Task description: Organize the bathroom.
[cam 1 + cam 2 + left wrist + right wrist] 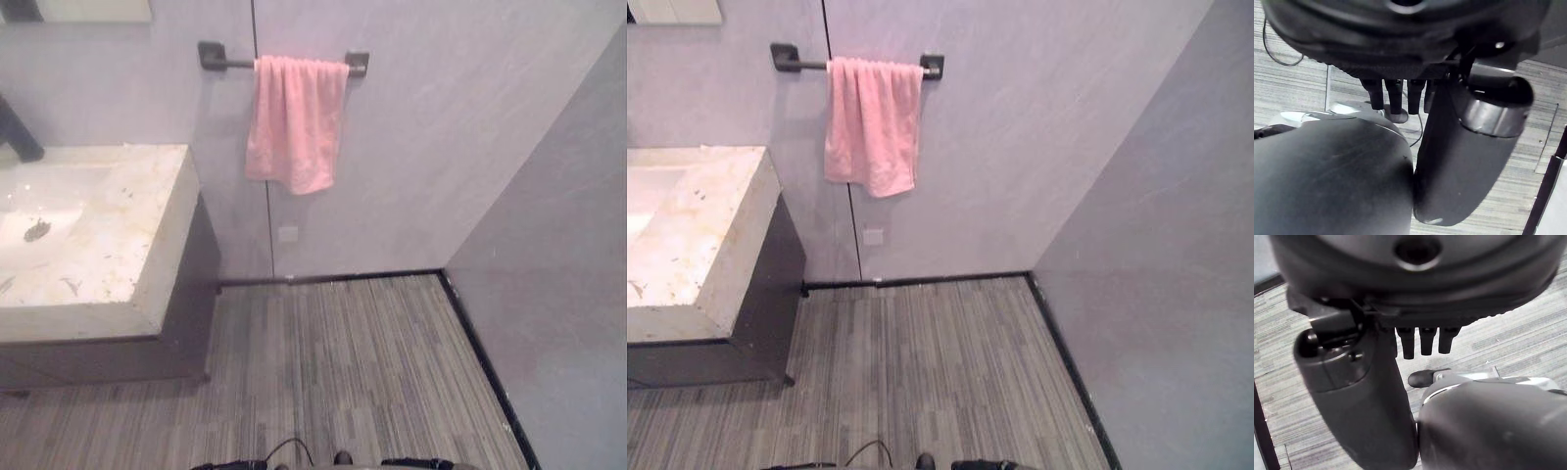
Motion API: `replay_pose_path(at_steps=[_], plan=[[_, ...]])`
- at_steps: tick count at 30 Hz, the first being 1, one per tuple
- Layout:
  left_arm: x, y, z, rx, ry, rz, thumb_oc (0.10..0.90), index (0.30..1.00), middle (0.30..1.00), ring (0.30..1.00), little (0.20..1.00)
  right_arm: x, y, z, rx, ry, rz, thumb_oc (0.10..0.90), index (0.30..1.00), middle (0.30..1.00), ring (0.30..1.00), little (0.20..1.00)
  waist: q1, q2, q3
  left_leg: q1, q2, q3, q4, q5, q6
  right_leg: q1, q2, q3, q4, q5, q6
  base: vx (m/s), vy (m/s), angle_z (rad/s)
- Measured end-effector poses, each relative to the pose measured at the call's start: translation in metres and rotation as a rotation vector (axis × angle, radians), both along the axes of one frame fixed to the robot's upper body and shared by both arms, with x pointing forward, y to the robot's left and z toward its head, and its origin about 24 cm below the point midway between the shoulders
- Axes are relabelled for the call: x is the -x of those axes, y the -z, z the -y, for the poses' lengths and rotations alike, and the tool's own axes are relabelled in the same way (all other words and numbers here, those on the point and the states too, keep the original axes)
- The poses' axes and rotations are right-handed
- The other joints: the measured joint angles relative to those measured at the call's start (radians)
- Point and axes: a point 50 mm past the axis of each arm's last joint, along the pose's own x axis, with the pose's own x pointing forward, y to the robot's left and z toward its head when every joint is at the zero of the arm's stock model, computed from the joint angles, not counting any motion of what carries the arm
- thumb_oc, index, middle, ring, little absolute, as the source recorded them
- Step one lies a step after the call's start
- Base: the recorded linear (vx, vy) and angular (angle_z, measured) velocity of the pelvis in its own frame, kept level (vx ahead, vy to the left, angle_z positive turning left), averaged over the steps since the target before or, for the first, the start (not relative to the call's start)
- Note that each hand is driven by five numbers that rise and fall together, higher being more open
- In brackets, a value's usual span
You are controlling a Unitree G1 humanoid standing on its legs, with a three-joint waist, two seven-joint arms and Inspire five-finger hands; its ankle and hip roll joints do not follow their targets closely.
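Grey wall [421, 127]; striped floor [343, 362]; black skirting [333, 278]

Soft, even, rather dim light fills the room. The pink towel [294, 122] casts a faint shadow on the wall [441, 127]. The sink bench [108, 245] top is brightest, slightly washed out. In the wrist views each hand [1396, 95] looms dark and blurred; the floor [1528, 338] past its fingers is sharper.

Towel [295, 122]: pink soft cloth, matt. Bar [227, 63]: dark matt metal. Counter [103, 240]: pale mottled stone, smooth. Floor [353, 362]: grey striped, matt. Walls: smooth, slight sheen.
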Motion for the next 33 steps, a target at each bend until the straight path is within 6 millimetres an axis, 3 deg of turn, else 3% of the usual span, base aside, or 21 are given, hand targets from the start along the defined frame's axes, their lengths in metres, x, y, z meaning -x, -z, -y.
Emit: replay_pose_path(at_steps=[1,2,4,6,8,10,11,15,17,18,19,21,22,23,25,26,27,28,29,31,33], plan=[[-0.007,0.000,0.005,0.017,-0.013,0.008,0.800,0.900,0.900,0.900,0.900,-0.014,-0.005,0.006,0.011,0.006,0.045,0.800,0.900,0.900,0.900,0.900,0.001,0.023,0.026,-0.032,0.002,0.030,0.057,-0.030,0.042,-0.093,-0.003,-0.018,0.166,-0.006,0.008,0.16,0.153,-0.42],[-0.007,0.000,0.007,0.023,-0.013,0.003,0.800,0.900,0.900,0.900,0.900,-0.025,-0.010,0.011,0.005,0.018,0.100,0.800,0.900,0.900,0.900,0.900,0.000,0.038,0.038,-0.044,0.025,0.045,0.086,-0.043,0.032,-0.175,-0.021,-0.048,0.328,-0.010,0.014,0.21,0.080,-0.34],[0.000,0.001,0.005,0.004,-0.022,-0.021,0.800,0.900,0.900,0.900,0.900,-0.026,-0.011,0.011,-0.007,0.041,0.125,0.800,0.900,0.900,0.900,0.900,-0.021,0.038,0.039,-0.015,0.011,0.043,0.095,-0.057,0.036,-0.227,-0.072,-0.058,0.470,-0.039,-0.009,0.29,-0.087,-0.04],[0.002,0.002,0.005,0.001,-0.024,-0.025,0.800,0.900,0.900,0.900,0.900,-0.023,-0.010,0.010,-0.004,0.039,0.124,0.800,0.900,0.900,0.900,0.900,-0.027,0.020,0.030,-0.007,0.002,0.036,0.093,-0.066,0.026,-0.231,-0.094,-0.022,0.410,-0.052,0.013,0.31,-0.159,0.06],[-0.003,0.001,0.004,-0.004,-0.010,-0.012,0.800,0.900,0.900,0.900,0.900,-0.024,-0.009,0.005,-0.023,0.067,0.147,0.800,0.900,0.900,0.900,0.900,-0.047,0.010,0.039,-0.043,-0.020,0.016,0.101,-0.062,0.024,-0.244,-0.129,0.013,0.123,-0.041,0.050,0.14,-0.104,0.19],[-0.003,0.001,0.004,-0.001,-0.034,0.008,0.800,0.900,0.900,0.900,0.900,-0.026,-0.010,0.004,-0.038,0.092,0.164,0.800,0.900,0.900,0.900,0.900,-0.054,0.001,0.055,-0.056,-0.033,0.015,0.102,-0.068,0.033,-0.258,-0.149,0.029,-0.154,0.032,0.090,0.25,-0.228,0.04],[-0.006,0.000,0.004,-0.004,-0.035,0.035,0.800,0.900,0.900,0.900,0.900,-0.031,-0.012,0.005,-0.055,0.113,0.192,0.800,0.900,0.900,0.900,0.900,-0.056,0.003,0.073,-0.076,-0.033,0.006,0.138,-0.093,0.026,-0.279,-0.154,0.038,-0.201,0.040,0.090,0.39,-0.299,0.23],[-0.007,0.000,0.006,-0.014,-0.043,0.080,0.800,0.900,0.900,0.900,0.900,-0.028,-0.012,0.004,-0.095,0.182,0.216,0.800,0.900,0.900,0.900,0.900,-0.068,0.009,0.100,-0.069,-0.020,-0.083,0.257,-0.217,-0.024,-0.277,-0.182,0.043,-0.157,0.078,0.053,0.69,-0.417,0.69],[0.004,0.002,0.005,-0.022,-0.072,0.073,0.800,0.900,0.900,0.900,0.900,-0.027,-0.011,0.003,-0.086,0.150,0.202,0.800,0.900,0.900,0.900,0.900,-0.064,0.015,0.096,-0.018,0.018,-0.114,0.250,-0.254,-0.055,-0.234,-0.155,0.055,-0.104,0.086,0.042,0.59,-0.346,0.54],[0.012,0.004,0.007,-0.019,-0.094,0.066,0.800,0.900,0.900,0.900,0.900,-0.026,-0.011,0.003,-0.076,0.124,0.190,0.800,0.900,0.900,0.900,0.900,-0.061,0.032,0.088,0.032,0.067,-0.123,0.242,-0.266,-0.103,-0.197,-0.121,0.029,-0.073,0.156,0.045,0.46,-0.324,0.39],[0.012,0.005,0.012,-0.008,-0.093,0.068,0.800,0.900,0.900,0.900,0.900,-0.027,-0.012,0.008,-0.068,0.121,0.194,0.800,0.900,0.900,0.900,0.900,-0.064,0.056,0.084,0.046,0.099,-0.120,0.238,-0.269,-0.115,-0.204,-0.102,0.004,-0.027,0.155,0.034,0.54,-0.420,0.33],[0.012,0.006,0.017,0.001,-0.088,0.075,0.800,0.900,0.900,0.900,0.900,-0.031,-0.015,0.016,-0.042,0.079,0.200,0.800,0.900,0.900,0.900,0.900,-0.067,0.077,0.077,0.021,0.144,-0.100,0.290,-0.203,-0.163,-0.221,-0.080,-0.037,0.077,0.069,-0.006,0.38,-0.412,0.24],[0.012,0.006,0.017,0.001,-0.088,0.075,0.800,0.900,0.900,0.900,0.900,-0.031,-0.015,0.016,-0.042,0.079,0.200,0.800,0.900,0.900,0.900,0.900,-0.067,0.077,0.077,0.021,0.144,-0.100,0.290,-0.203,-0.163,-0.221,-0.080,-0.037,0.077,0.069,-0.006,0.27,-0.323,0.42],[0.012,0.005,0.010,-0.015,-0.058,0.096,0.800,0.900,0.900,0.900,0.900,-0.028,-0.014,0.016,-0.039,0.058,0.181,0.800,0.900,0.900,0.900,0.900,-0.064,0.069,0.055,-0.030,0.165,-0.094,0.367,-0.101,-0.170,-0.213,-0.072,-0.075,0.096,0.013,-0.050,0.21,-0.231,0.31],[0.010,0.003,0.007,-0.020,-0.051,0.118,0.800,0.900,0.900,0.900,0.900,-0.028,-0.013,0.013,-0.041,0.047,0.167,0.800,0.900,0.900,0.900,0.900,-0.063,0.058,0.051,-0.053,0.167,-0.092,0.400,-0.038,-0.178,-0.205,-0.071,-0.083,0.092,0.001,-0.070,0.18,-0.191,0.27],[0.010,0.002,0.003,-0.030,-0.041,0.133,0.800,0.900,0.900,0.900,0.900,-0.027,-0.012,0.011,-0.036,0.019,0.154,0.800,0.900,0.900,0.900,0.900,-0.060,0.043,0.042,-0.082,0.167,-0.091,0.427,0.072,-0.193,-0.176,-0.073,-0.091,0.065,-0.006,-0.084,0.13,-0.164,0.31],[0.010,0.002,0.000,-0.034,-0.039,0.138,0.800,0.900,0.900,0.900,0.900,-0.025,-0.010,0.008,-0.040,0.007,0.146,0.800,0.900,0.900,0.900,0.900,-0.067,0.031,0.037,-0.104,0.168,-0.083,0.484,0.107,-0.198,-0.159,-0.079,-0.099,0.050,-0.007,-0.091,0.16,-0.189,0.66],[0.007,0.000,-0.004,-0.045,-0.029,0.163,0.800,0.900,0.900,0.900,0.900,-0.018,-0.008,0.010,-0.026,0.009,0.132,0.800,0.900,0.900,0.900,0.900,-0.066,0.013,0.026,-0.183,0.164,-0.078,0.600,0.131,-0.199,-0.108,-0.085,-0.109,-0.002,-0.040,-0.120,0.12,-0.123,0.80],[0.000,-0.003,-0.006,-0.058,0.000,0.202,0.800,0.900,0.900,0.900,0.900,-0.011,-0.007,0.012,-0.017,0.022,0.117,0.800,0.900,0.900,0.900,0.900,-0.056,0.002,0.024,-0.231,0.162,-0.052,0.606,0.097,-0.185,-0.077,-0.086,-0.123,-0.054,-0.030,-0.108,0.14,-0.088,0.84],[-0.008,-0.006,-0.009,-0.061,0.003,0.260,0.800,0.900,0.900,0.900,0.900,-0.005,-0.004,0.010,-0.011,0.030,0.091,0.800,0.900,0.900,0.900,0.900,-0.027,-0.009,0.030,-0.296,0.166,0.009,0.505,0.066,-0.170,-0.038,-0.085,-0.161,-0.105,-0.010,-0.101,0.17,0.010,0.44],[-0.012,-0.008,-0.009,-0.055,0.015,0.301,0.800,0.900,0.900,0.900,0.900,-0.002,-0.003,0.010,0.000,0.039,0.081,0.800,0.900,0.900,0.900,0.900,-0.010,-0.011,0.027,-0.335,0.157,0.080,0.287,0.073,-0.169,0.001,-0.064,-0.180,-0.138,-0.010,-0.100,0.23,0.038,0.17]])
